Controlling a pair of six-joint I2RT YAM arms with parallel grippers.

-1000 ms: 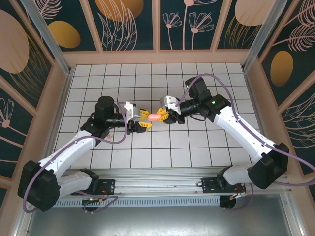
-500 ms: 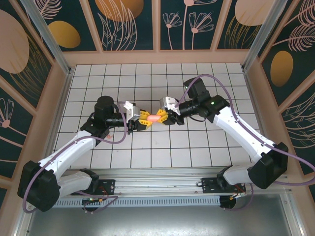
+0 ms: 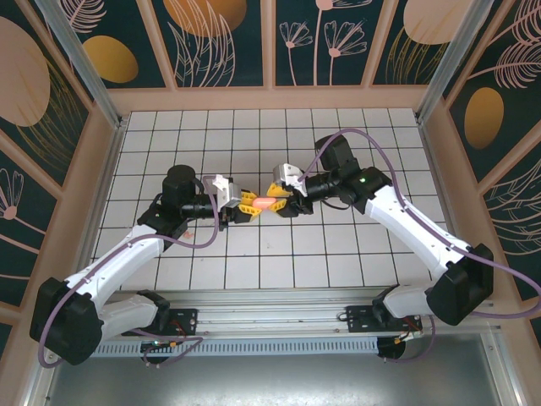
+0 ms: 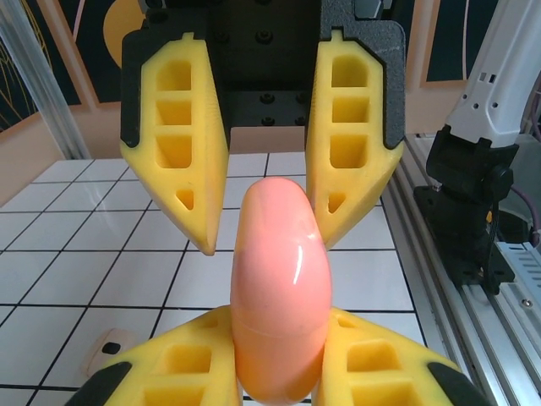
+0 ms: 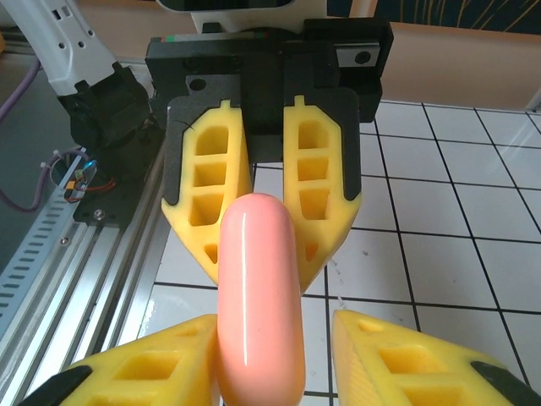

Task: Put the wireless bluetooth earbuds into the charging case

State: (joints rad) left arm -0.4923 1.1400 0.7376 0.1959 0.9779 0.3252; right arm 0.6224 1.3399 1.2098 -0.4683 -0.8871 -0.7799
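In the left wrist view, your left gripper (image 4: 279,372) at 6 o'clock is clamped on the near end of the charging case (image 4: 279,288). The case hangs in the air above the tiled surface (image 4: 76,279) with its lid closed. Beyond it, at 12 o'clock, the right gripper (image 4: 266,244) has its jaws parted, one on each side of the case's far tip. By my reading you are early in the task: the case has yet to be opened, and the earbuds fetched and seated. Whether any earbud already sits inside the closed shell can't be told.

White tiled floor (image 3: 152,135); teal floral walls (image 3: 338,42).
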